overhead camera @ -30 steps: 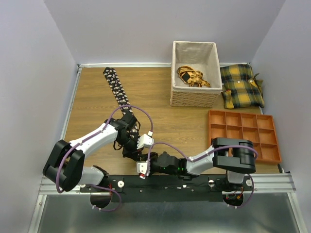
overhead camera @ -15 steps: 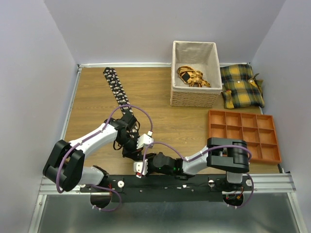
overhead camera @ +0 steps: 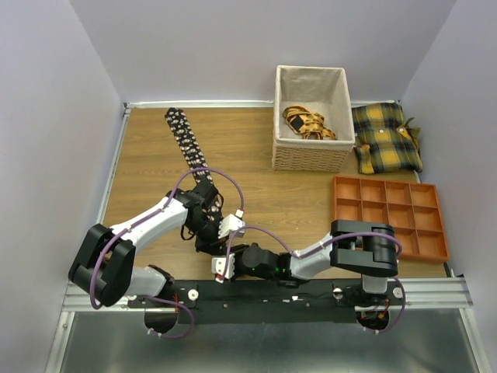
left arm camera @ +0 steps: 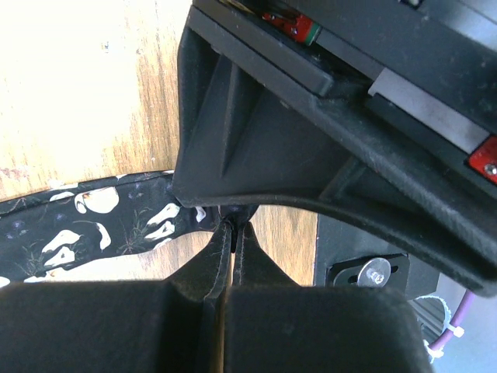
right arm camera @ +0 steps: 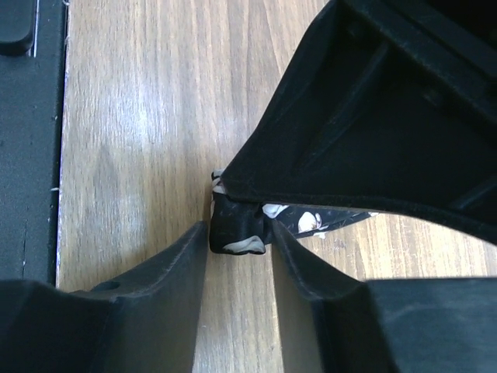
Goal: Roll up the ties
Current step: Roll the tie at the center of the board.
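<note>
One black tie (overhead camera: 185, 140) with small white flowers lies as a strip from the far left of the table toward the near middle, where its near end goes under my left arm. My left gripper (overhead camera: 210, 242) is shut, and its tips (left arm camera: 234, 225) pinch the tie (left arm camera: 101, 225) near its end. My right gripper (overhead camera: 225, 258) meets it from the right. Its jaws (right arm camera: 239, 233) stand close together on both sides of the tie's small folded end (right arm camera: 233, 221), which rests on the wood.
A lined wicker basket (overhead camera: 311, 159) holding a yellow-and-black strap bundle stands at the back. Yellow plaid cushions (overhead camera: 387, 138) lie to its right. An orange compartment tray (overhead camera: 392, 217) sits at the right. The black mounting rail (overhead camera: 272, 291) runs along the near edge.
My right gripper has come down a little toward the table. The left arm and the tie strip have hardly moved.
</note>
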Available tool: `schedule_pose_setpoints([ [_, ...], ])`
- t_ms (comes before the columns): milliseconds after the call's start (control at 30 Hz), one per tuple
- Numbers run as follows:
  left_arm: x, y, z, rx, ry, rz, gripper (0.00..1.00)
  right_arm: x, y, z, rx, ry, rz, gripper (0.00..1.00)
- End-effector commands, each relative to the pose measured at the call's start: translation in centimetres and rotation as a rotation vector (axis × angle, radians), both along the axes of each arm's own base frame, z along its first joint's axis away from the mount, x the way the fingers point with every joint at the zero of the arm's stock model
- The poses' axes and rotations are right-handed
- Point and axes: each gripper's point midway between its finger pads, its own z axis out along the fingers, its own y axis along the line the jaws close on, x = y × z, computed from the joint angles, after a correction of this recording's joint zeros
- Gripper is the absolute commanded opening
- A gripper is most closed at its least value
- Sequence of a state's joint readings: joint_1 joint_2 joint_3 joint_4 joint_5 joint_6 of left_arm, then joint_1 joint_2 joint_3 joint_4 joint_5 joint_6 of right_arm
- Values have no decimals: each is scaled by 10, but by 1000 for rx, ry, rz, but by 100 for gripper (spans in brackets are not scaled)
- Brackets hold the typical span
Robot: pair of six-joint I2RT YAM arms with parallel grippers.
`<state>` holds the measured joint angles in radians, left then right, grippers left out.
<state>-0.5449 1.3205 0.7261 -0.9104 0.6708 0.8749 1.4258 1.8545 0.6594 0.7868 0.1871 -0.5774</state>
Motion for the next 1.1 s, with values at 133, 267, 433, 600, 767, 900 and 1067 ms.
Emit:
schedule_pose_setpoints([
  [133,0,-6,6,-34,13,-8,0,3,10,5,1,-2,2,40],
  [267,0,-5,7,-32,13,-6,0,0,11,2,-5,34,16,16],
  [433,-5,-3,11,-57,13,-36,18,-7,7,-5,-20,105,38,9],
  [600,1,1,16,-81,-12,-14,54,-24,3,-15,-39,321,94,8],
  [767,27,24,24,-123,-151,44,99,-35,-7,-22,-63,488,135,8],
  [900,39,33,24,-140,-289,38,99,-32,-10,-25,-66,593,131,8],
  [1067,41,36,20,-160,-322,44,94,-34,0,-24,-75,735,175,8],
])
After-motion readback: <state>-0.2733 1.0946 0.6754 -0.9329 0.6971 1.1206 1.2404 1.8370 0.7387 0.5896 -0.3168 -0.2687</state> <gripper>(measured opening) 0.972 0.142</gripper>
